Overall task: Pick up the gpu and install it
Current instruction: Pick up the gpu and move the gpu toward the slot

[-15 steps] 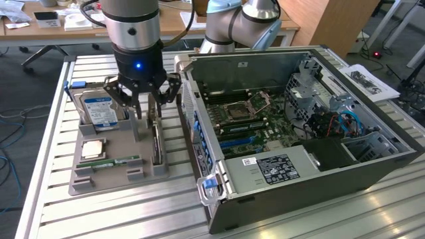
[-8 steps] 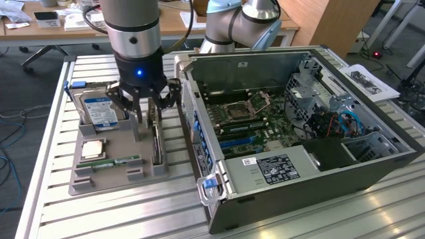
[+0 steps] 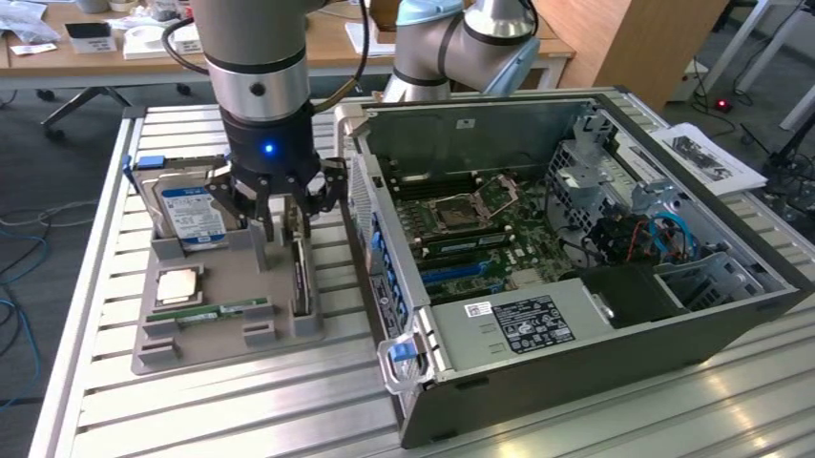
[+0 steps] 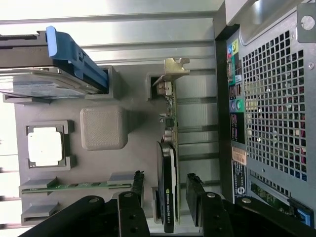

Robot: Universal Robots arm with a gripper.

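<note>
**gpu (image 4: 169,123) on edge in tray (image 3: 210,339); hand (image 4: 165,190) wide astride it**

The counter (image 3: 191,410) carries an open case (image 3: 713,315), with the tray at the exterior view's left of it. The gpu stands in the tray slot nearest the case. The hand is spread, one finger on either side of the card, gripping nothing.

Judged: light, stiff, fragile. Grip flat across board and cooler (image 4: 167,182), clear of the bracket (image 4: 173,66).

The exterior view gives the motherboard (image 3: 471,219). The wrist view gives the gaps between fingers and card.

Arm (image 3: 259,57) upright; end effector (image 3: 285,229) down, jaws apart.
</note>
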